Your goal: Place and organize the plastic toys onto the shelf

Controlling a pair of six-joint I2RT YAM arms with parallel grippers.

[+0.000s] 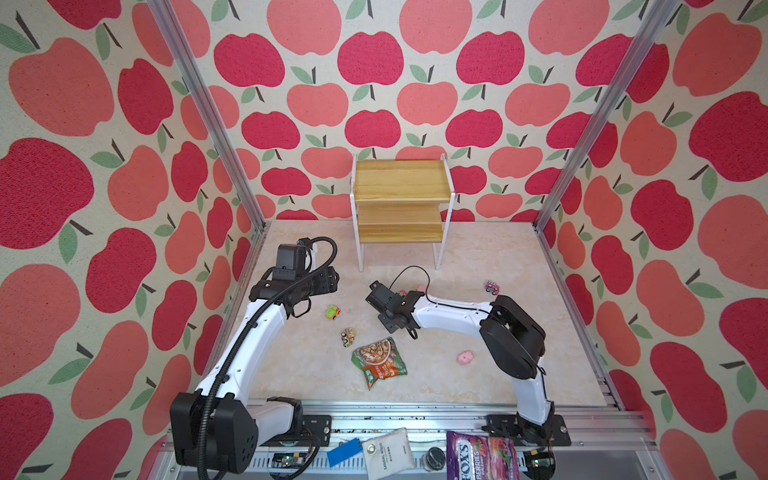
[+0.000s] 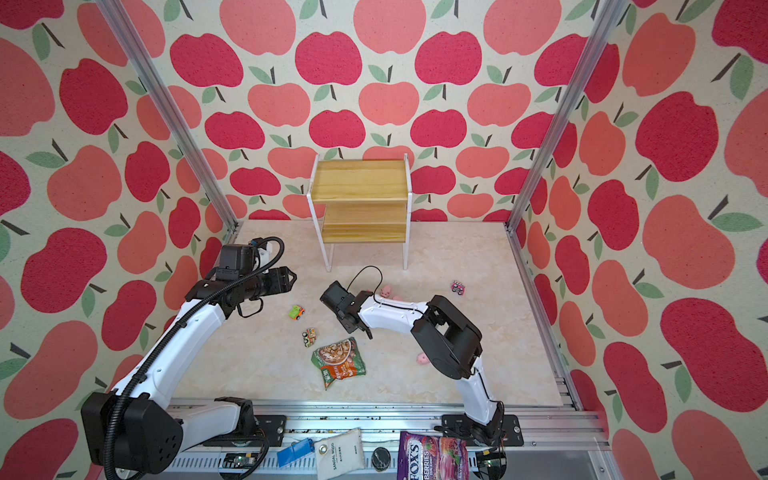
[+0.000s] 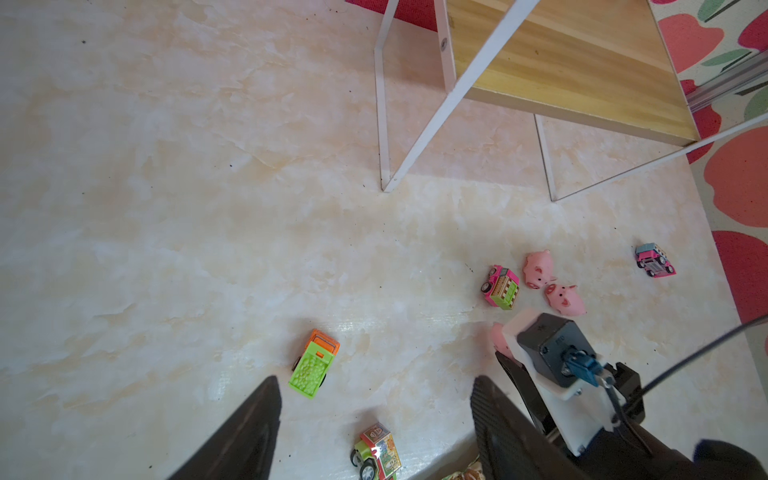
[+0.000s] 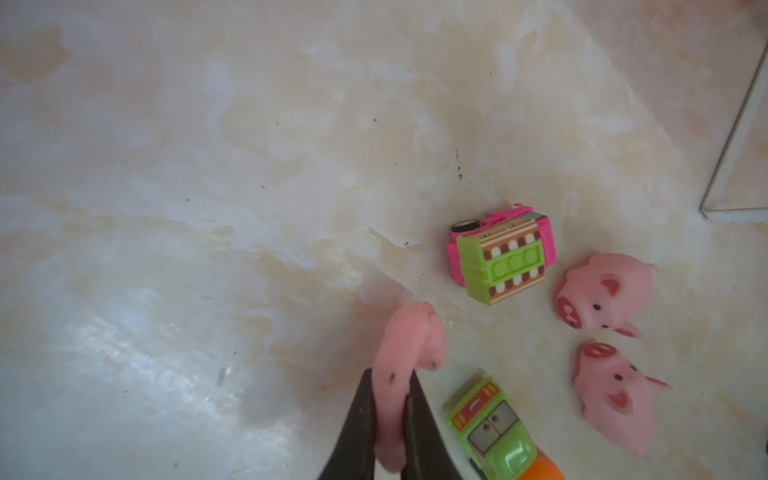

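The right gripper (image 4: 390, 386) sits closest to its wrist camera. Its black fingers (image 4: 357, 424) are pinched narrow on the rear of a soft pink pig (image 4: 409, 332), which bulges out past the tips. Whether that pig is clear of the bench (image 1: 291, 374) I cannot tell.

Just beside it are a green truck (image 4: 490, 424), a pink-and-green truck (image 4: 503, 257), a second pig (image 4: 602, 291) and a third pig (image 4: 615, 390). All of these are near the bench's middle, in front of the shelf (image 1: 401, 199), which stands at the middle of the back edge.

The left gripper (image 3: 374, 382) hovers above the bench toward the left edge, jaws wide apart and holding nothing. An orange-and-green truck (image 3: 313, 365) lies on the bench near it.

A sticker-covered truck (image 1: 347, 336) lies just behind a snack packet (image 1: 379, 361), which lies near the middle of the front edge. A lone pig (image 1: 465, 357) lies toward the front right, close to the right arm's elbow. A pink truck (image 1: 491, 287) sits toward the right edge, well apart from the rest.
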